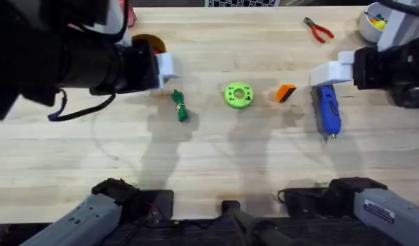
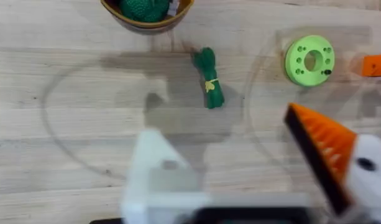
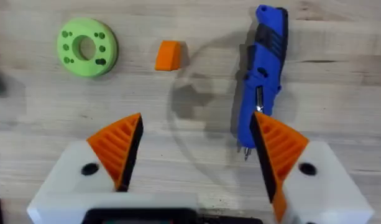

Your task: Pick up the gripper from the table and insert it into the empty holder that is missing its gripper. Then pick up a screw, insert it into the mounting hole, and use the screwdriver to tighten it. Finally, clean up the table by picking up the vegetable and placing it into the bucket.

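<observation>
Overhead view: the gripper (image 1: 286, 93), a small orange ribbed wedge, lies loose on the pale wooden table (image 1: 209, 157), just right of a lime-green ring disc (image 1: 238, 95) and just left of the screwdriver (image 1: 327, 111). The screwdriver is blue, lying flat with its thin metal tip pointing toward the arm bases.

Left of the ring disc lies the vegetable (image 1: 180, 105), slim and dark green with a small yellow band. Beyond it, near the far left, the bucket (image 1: 149, 43) stands partly hidden behind the left arm; the left wrist view shows something green inside it.

The left gripper (image 2: 240, 168) hangs above the table near the vegetable. One finger carries an orange ribbed pad; the other is the holder (image 2: 162, 171), a bare white block with a small hole. Its fingers are spread apart and hold nothing.

The right gripper (image 3: 196, 149) hangs over the screwdriver, both orange pads fitted, fingers spread wide and empty.

Red-handled pliers (image 1: 319, 29) and a white bowl (image 1: 372, 20) sit at the far right.
</observation>
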You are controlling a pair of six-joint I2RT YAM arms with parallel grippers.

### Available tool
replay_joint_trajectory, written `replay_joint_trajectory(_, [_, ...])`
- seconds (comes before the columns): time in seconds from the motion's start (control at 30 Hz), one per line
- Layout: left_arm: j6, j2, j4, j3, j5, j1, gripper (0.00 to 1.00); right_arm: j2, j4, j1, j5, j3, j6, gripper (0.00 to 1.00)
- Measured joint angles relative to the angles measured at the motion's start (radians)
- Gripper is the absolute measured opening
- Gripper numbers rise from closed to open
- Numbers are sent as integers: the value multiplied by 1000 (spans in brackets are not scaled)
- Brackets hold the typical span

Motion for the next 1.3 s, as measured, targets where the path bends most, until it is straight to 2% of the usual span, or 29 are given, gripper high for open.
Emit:
replay_joint_trajectory(0.03, [1,-23,-13,0,-23,0,974,0,0,0,0,0,0,994])
replay_joint_trajectory(0.23, [4,-106,-23,-3,-100,0,985,0,-1,0,0,0,0,994])
replay_joint_trajectory(0.4, [33,-278,-22,-64,-134,0,985,0,-1,0,0,0,0,993])
replay_joint_trajectory(0.57, [164,-445,-23,-81,-152,0,985,0,-1,0,0,0,0,993])
replay_joint_trajectory(0.7, [268,-525,-25,-81,-165,0,985,0,-1,0,0,0,0,994])
replay_joint_trajectory(0.83, [315,-562,-87,-82,-183,0,985,0,-1,0,0,0,0,994])
replay_joint_trajectory(1.1, [374,-569,-40,-110,-250,0,985,0,-1,0,0,0,0,994])
replay_joint_trajectory(1.3, [390,-569,94,-213,-320,0,985,0,-1,0,0,0,0,994])
